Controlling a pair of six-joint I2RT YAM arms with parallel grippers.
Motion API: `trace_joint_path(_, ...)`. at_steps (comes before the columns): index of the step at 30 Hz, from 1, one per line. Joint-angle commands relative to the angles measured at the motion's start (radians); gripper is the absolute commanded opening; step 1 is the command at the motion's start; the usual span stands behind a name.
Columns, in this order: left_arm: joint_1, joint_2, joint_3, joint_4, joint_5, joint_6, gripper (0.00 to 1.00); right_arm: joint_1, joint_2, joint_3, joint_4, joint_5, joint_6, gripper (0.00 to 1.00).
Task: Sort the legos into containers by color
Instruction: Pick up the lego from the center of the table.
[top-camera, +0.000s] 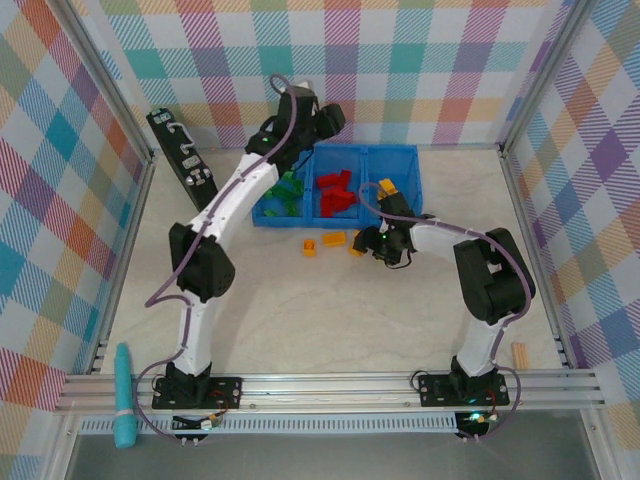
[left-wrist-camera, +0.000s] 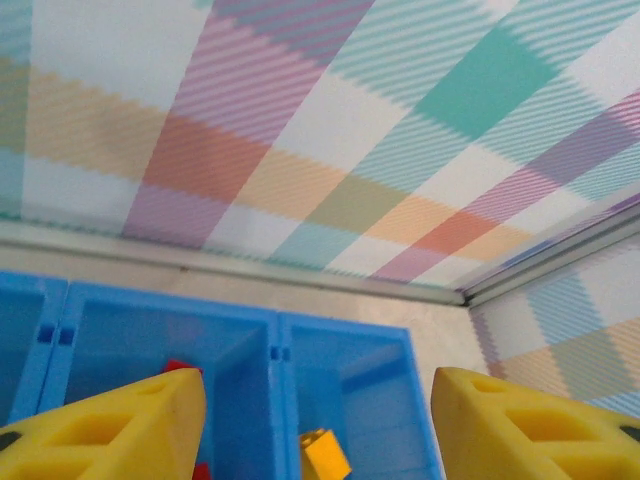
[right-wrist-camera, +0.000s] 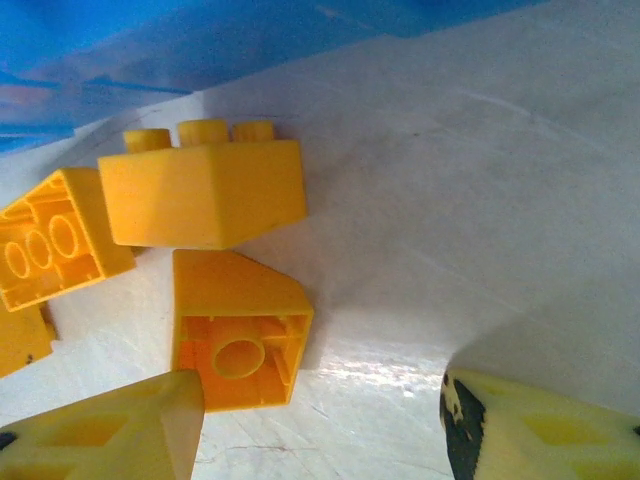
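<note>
Four yellow legos (right-wrist-camera: 205, 195) lie on the table (right-wrist-camera: 480, 180) at ten o'clock of the released right jaws, one showing its hollow underside up close. From overhead, they sit at six o'clock of the containers (top-camera: 400, 160). Left jaws gape empty above the red and yellow compartments.

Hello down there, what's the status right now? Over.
Left gripper open, empty, above the blue tray. Right gripper open, low over loose yellow bricks on the table. Nothing blocking them.
</note>
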Motion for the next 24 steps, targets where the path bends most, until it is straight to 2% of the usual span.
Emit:
trace_joint_path(1, 0.010, -0.055, -0.062, 0.043, -0.018, 0.057, 0.61, 0.028, 0.008, -0.007, 0.061, -0.043, 0.039, 0.65)
trace_joint_path(9, 0.021, -0.112, -0.145, 0.093, -0.011, 0.055, 0.61, 0.030, -0.004, 0.012, 0.058, -0.054, 0.059, 0.65)
trace_joint_path(17, 0.037, -0.138, -0.170, 0.102, -0.003, 0.069, 0.61, 0.030, 0.090, 0.080, 0.047, -0.054, 0.063, 0.65)
trace_joint_path(24, 0.052, -0.193, -0.214, 0.100, -0.016, 0.099, 0.61, 0.033, 0.171, 0.157, -0.062, 0.005, 0.019, 0.62)
